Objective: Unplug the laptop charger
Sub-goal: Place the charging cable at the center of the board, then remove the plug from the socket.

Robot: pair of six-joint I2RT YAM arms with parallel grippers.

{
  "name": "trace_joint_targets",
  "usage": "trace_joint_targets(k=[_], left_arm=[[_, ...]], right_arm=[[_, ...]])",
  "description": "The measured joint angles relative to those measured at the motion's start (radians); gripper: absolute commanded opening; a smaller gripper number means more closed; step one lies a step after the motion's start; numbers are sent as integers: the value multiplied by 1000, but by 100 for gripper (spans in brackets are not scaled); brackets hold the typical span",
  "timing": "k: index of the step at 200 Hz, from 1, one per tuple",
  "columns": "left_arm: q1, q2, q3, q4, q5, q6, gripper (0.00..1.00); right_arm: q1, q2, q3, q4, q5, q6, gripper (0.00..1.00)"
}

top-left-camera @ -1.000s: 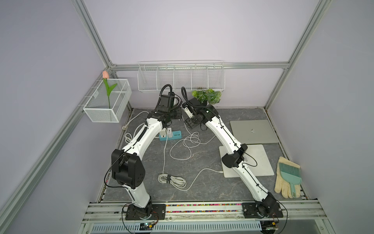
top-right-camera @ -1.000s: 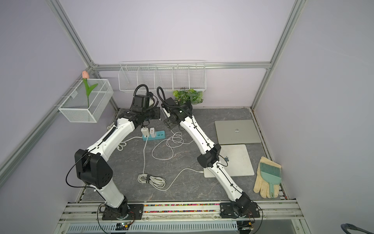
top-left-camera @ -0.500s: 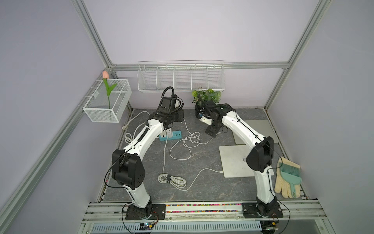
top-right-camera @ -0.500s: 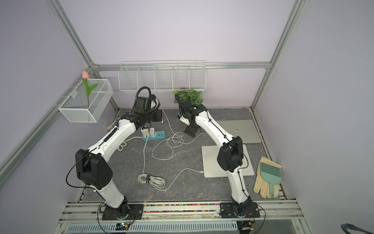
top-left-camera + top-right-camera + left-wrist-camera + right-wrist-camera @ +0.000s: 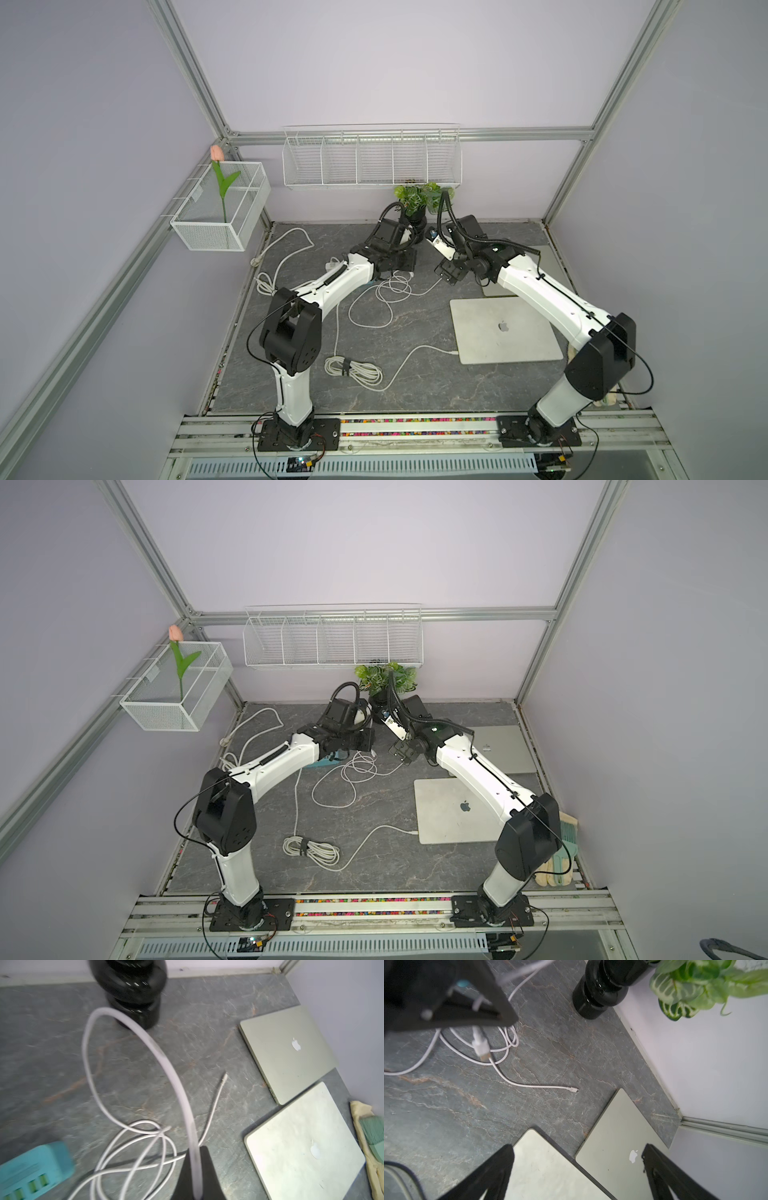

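grey marbled worktop [image 5: 415, 386] inside lilac walls, with a near laptop [image 5: 490, 340] and a far laptop [image 5: 623, 1136] lying closed side by side. the left tool [image 5: 195, 1167] is clamped on the white charger cable [image 5: 166, 1064], which arcs up out of its fingers. in the right wrist view the cable's plug [image 5: 480, 1048] hangs below that tool, metal end bare. the cable's small connector [image 5: 572, 1089] lies loose on the worktop, near the far laptop but apart from it. the right tool [image 5: 577, 1149] hovers beside the laptops, fingers spread wide.
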Motion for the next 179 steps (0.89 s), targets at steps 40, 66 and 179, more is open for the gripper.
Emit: trace_joint_targets(k=[40, 66, 179], left_arm=[[-66, 196, 135, 13, 50, -27, 44], [-61, 166, 126, 5, -1, -26, 93], [195, -217, -83, -170, -394, 10, 65]], right_arm=[[-51, -52, -106, 127, -84, 82, 100], [-60, -87, -119, 196, -158, 132, 99], [112, 281, 204, 398, -449, 462, 87]])
